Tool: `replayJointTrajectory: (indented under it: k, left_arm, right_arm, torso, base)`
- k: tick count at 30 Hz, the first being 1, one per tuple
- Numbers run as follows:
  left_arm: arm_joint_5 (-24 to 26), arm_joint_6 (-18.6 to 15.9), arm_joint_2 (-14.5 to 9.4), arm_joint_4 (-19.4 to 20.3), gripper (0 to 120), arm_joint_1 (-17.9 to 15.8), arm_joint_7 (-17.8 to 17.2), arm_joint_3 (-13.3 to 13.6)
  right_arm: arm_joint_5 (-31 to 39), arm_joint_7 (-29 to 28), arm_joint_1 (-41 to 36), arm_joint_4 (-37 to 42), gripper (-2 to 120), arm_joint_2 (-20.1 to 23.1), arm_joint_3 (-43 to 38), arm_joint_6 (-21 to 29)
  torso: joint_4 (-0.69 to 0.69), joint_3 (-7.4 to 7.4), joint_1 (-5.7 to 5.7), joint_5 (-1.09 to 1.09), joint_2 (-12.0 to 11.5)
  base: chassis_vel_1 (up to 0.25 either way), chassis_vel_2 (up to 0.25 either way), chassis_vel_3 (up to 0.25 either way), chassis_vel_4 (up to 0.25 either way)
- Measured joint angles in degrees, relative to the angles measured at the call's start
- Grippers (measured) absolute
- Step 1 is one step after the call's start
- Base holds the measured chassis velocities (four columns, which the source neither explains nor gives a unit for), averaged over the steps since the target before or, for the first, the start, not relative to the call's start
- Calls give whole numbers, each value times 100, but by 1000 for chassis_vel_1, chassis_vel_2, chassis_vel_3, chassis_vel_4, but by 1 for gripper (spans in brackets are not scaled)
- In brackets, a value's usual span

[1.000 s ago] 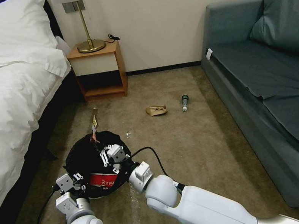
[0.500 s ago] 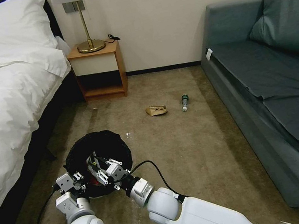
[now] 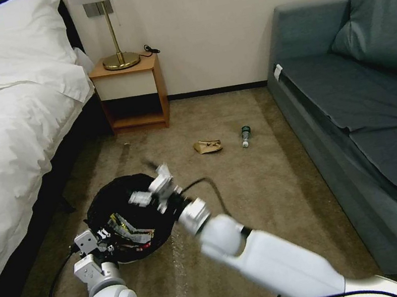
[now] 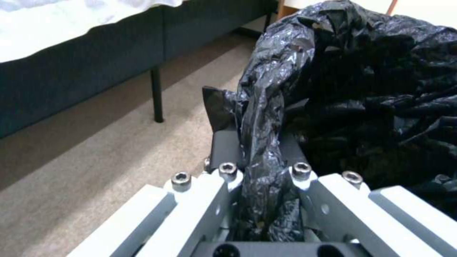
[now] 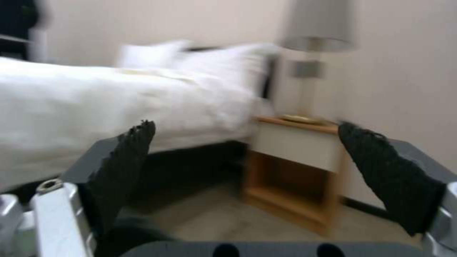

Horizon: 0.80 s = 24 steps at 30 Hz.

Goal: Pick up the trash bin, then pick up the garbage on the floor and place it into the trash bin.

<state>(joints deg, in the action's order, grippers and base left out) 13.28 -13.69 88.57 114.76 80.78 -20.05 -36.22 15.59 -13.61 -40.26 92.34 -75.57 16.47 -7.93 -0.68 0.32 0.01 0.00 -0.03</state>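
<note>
Head view, left pincer [image 3: 102, 235] clamping trash bin [image 3: 116, 204] liner, right pincer [image 3: 153, 189] spread

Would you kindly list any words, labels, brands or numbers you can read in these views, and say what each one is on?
No text can be read.
Green label on the small bottle lying on the carpet: too small to read.
Wrappers inside the trash bin: print shows, but too small and crumpled to read.
Brown paper bag on the floor: no print to be made out.
</note>
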Motion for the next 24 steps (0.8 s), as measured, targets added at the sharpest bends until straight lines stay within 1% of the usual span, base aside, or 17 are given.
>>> replayJointTrajectory:
  k: [1, 2, 3, 6, 7, 9, 10, 13, 14, 15, 16, 17, 19, 20, 22, 24]
  left_arm:
    - [0, 0, 0, 0, 4, 0, 0, 0]
    - [26, 27, -40, -22, 4, -11, 25, 8]
    - [26, 27, -40, -22, 4, -11, 25, 8]
    - [106, 79, -174, -57, 4, -15, 101, 40]
    - [106, 79, -174, -57, 4, -15, 101, 40]
    - [153, 80, -269, -67, 4, -31, 135, 51]
    - [153, 80, -269, -67, 4, -31, 135, 51]
    - [187, 80, -367, -76, 4, -35, 185, 72]
    - [187, 80, -367, -76, 4, -35, 185, 72]
    - [210, 80, -447, -87, 4, -43, 214, 94]
    - [224, 80, -515, -103, 4, -51, 231, 123]
    - [224, 80, -515, -103, 4, -51, 231, 123]
    - [238, 79, -598, -105, 4, -38, 260, 191]
    - [238, 79, -598, -105, 4, -38, 260, 191]
    - [242, 79, -658, -101, 4, -7, 275, 246]
    - [243, 78, -675, -99, 4, 3, 278, 260]
  right_arm:
    - [0, 0, 0, 0, 99, 0, 0, 0]
    - [-10, -40, -118, -1, 100, 37, -284, 33]
    - [-10, -40, -118, -1, 100, 37, -284, 33]
    - [-190, -253, -672, -95, 100, 145, -1365, 111]
    - [-190, -253, -672, -95, 100, 145, -1365, 111]
    - [-73, -593, -1163, -63, 100, 172, -2080, 206]
    - [-73, -593, -1163, -63, 100, 172, -2080, 206]
    - [160, -751, -1572, 81, 100, 161, -2656, 287]
    - [160, -751, -1572, 81, 100, 161, -2656, 287]
    - [165, -722, -1857, 181, 100, 134, -3061, 300]
    - [-6, -574, -2171, 258, 100, 104, -3514, 180]
    - [-6, -574, -2171, 258, 100, 104, -3514, 180]
    - [-387, -290, -2542, 264, 100, 71, -3949, -210]
    - [-387, -290, -2542, 264, 100, 71, -3949, -210]
    - [-831, -165, -2798, 214, 100, 8, -4249, -513]
    - [-945, -147, -2867, 182, 100, -19, -4323, -592]
  torso:
    - [0, 0, 0, 0, 0]
    - [-1, 0, 0, 0, 0]
    - [-1, 0, 0, 0, 0]
    - [-1, 0, 0, 1, 0]
    - [-1, 0, 0, 1, 0]
    - [-2, 0, 0, 2, 0]
    - [-2, 0, 0, 2, 0]
    - [-3, -1, 0, 0, 0]
    - [-3, -1, 0, 0, 0]
    - [-1, 0, 0, 2, 0]
    - [-2, 0, 0, 0, 0]
    - [-2, 0, 0, 0, 0]
    - [-3, 0, 0, 1, 0]
    - [-3, 0, 0, 1, 0]
    - [-2, -1, 0, -1, 0]
    - [-2, -1, 0, 0, 0]
  base:
    - [0, 0, 0, 0]
    - [0, 0, 0, 0]
    - [0, 0, 0, 0]
    - [0, 0, 0, 0]
    - [0, 0, 0, 0]
    - [0, 0, 0, 0]
    - [0, 0, 0, 0]
    - [0, 0, 0, 0]
    - [0, 0, 0, 0]
    - [0, 0, 0, 0]
    - [0, 0, 0, 0]
    - [0, 0, 0, 0]
    - [0, 0, 0, 0]
    - [0, 0, 0, 0]
    - [0, 0, 0, 0]
    - [0, 0, 0, 0]
